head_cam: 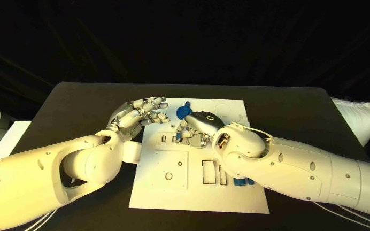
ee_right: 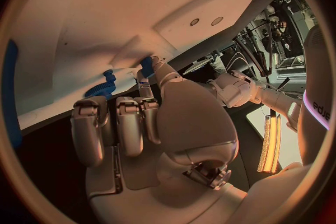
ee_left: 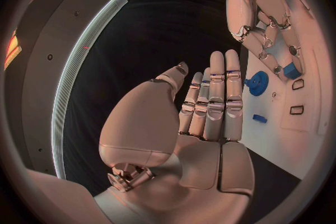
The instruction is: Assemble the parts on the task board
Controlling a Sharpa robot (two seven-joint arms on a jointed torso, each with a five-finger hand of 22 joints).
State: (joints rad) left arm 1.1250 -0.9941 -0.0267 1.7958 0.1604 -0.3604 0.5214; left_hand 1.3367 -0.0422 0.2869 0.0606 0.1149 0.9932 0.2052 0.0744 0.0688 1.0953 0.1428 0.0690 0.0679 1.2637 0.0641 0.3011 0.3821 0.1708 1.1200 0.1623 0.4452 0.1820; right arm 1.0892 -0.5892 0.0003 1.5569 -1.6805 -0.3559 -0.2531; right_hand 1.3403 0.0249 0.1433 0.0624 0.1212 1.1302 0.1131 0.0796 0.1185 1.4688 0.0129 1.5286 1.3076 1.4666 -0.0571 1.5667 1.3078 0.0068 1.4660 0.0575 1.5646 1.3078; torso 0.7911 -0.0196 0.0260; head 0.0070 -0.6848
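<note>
The white task board (head_cam: 202,191) lies in the middle of the black table. A round blue gear-like part (head_cam: 183,112) stands at its far edge, also seen as the gear (ee_left: 257,83) and the gear (ee_right: 101,87). My right hand (head_cam: 197,128) is curled down over the board just near of the gear, and its fingertips pinch a small blue part (ee_left: 292,71) above the board; this blue part (ee_right: 147,64) shows at the thumb tip. My left hand (head_cam: 140,114) hovers at the board's far left edge with partly curled fingers (ee_left: 213,95) and holds nothing.
Another small blue piece (ee_left: 260,119) lies on the board near the left hand. More blue parts (head_cam: 244,181) sit by the right forearm. The board has rectangular slots (head_cam: 209,171) and a raised plate (head_cam: 168,170). A white object (head_cam: 351,114) lies at the table's right edge.
</note>
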